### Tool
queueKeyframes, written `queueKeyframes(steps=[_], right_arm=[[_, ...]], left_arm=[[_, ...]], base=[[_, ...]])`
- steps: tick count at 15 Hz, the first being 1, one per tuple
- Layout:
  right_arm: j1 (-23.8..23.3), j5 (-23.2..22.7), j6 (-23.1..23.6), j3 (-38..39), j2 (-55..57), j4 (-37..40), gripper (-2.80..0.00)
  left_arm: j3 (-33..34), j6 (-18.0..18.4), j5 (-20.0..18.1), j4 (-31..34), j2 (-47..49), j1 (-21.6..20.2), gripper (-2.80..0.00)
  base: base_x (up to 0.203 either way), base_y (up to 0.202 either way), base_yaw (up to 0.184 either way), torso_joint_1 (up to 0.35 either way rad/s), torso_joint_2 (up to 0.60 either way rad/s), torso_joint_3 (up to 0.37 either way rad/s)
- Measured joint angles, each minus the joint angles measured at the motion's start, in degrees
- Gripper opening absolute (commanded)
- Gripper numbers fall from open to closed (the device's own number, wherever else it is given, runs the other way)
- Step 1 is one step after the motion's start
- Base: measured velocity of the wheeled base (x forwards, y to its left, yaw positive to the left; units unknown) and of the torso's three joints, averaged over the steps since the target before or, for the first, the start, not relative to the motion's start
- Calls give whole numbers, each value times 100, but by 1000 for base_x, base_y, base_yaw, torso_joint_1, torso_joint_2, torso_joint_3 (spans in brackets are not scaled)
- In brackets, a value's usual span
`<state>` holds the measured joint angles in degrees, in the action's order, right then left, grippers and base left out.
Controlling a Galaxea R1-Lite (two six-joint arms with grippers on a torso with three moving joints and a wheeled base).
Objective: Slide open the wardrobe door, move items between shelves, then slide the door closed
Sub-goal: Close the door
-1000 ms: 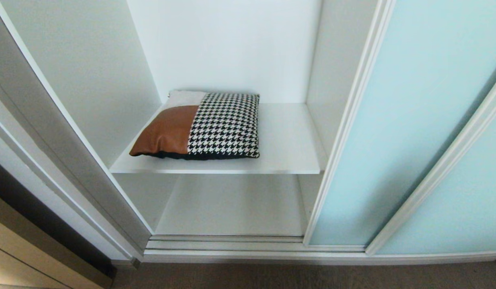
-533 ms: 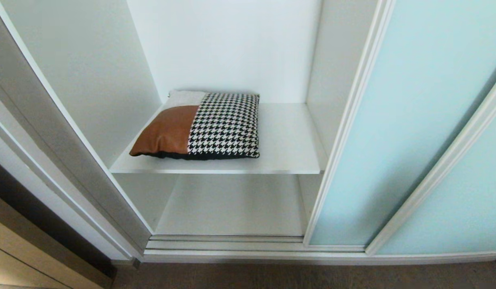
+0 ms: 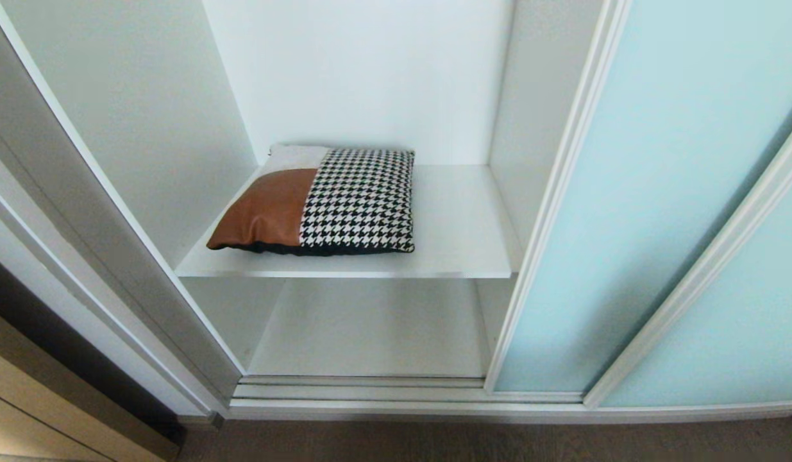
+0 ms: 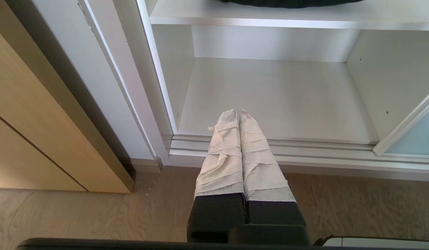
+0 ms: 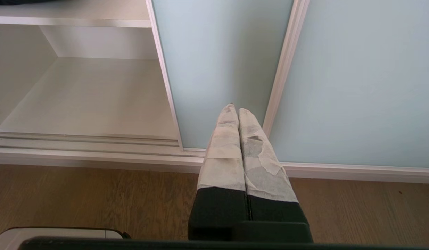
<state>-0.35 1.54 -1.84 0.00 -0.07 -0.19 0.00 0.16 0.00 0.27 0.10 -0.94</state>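
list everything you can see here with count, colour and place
cushion: one, tan leather, houndstooth and grey patch, left on the upper shelf
upper shelf: one, white, across the wardrobe interior
lower shelf: one, white, bare, beneath it
sliding wardrobe door: one, pale aqua glass, white frame, slid right, opening uncovered
second glass panel: one, aqua, far right
wooden panel: tan, left of the wardrobe
floor: wood, in front
left pincer: shut, empty, low before the lower shelf
right pincer: shut, empty, before the door

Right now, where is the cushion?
In the head view the cushion lies flat on the upper shelf, toward its left side, left of the sliding door.
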Motion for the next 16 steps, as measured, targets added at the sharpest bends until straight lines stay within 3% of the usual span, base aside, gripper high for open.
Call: queueKeyframes(steps=[16], right_arm=[[0, -3, 0, 0, 0, -1, -280]], left_arm=[[0, 2, 0, 0, 0, 0, -280]], base=[[0, 0, 0, 0, 0, 0]])
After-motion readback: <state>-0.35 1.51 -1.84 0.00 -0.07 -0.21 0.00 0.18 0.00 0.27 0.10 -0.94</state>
